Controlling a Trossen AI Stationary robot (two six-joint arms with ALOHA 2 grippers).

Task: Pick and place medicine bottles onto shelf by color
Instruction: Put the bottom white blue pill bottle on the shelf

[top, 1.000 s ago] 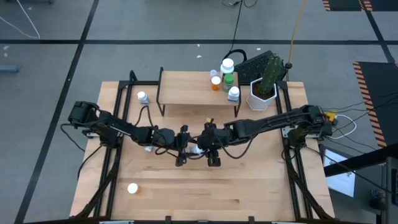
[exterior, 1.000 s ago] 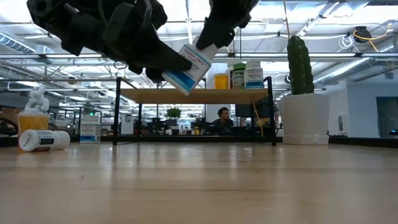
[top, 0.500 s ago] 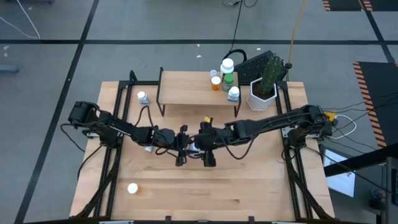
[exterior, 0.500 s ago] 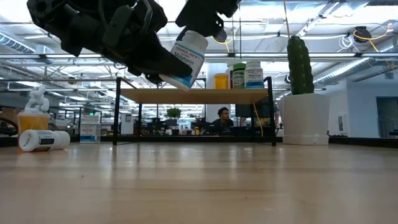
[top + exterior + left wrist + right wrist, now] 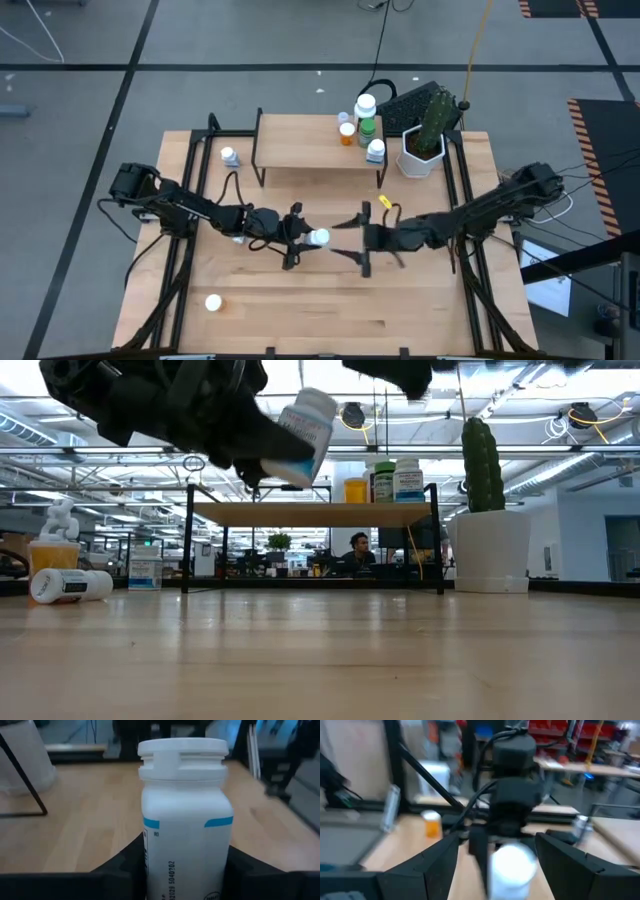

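On the far left of the table an orange bottle point(image 5: 52, 553) stands with a white bottle point(image 5: 70, 585) lying on its side just in front of it, well to the outer side of the left gripper point(image 5: 303, 238). Another orange bottle point(image 5: 213, 302) sits near the table's front edge, well apart from that gripper. The left gripper hangs above the middle of the table point(image 5: 300, 310), fingers clamped on the body of a white-capped bottle point(image 5: 319, 237); the bottle is tilted, its cap pointing toward the right arm, clear of the tabletop in the low view. Beyond the left gripper stands the shelf point(image 5: 300, 150), its left part bare; at its right end are an orange bottle point(image 5: 347, 135), a green bottle point(image 5: 367, 126) and a white one point(image 5: 375, 151). The right gripper point(image 5: 358, 240) faces the held bottle from just beside it, fingers spread wide and gripping nothing. Behind the right gripper, past the shelf's right end, is a cactus planter point(image 5: 424, 140).
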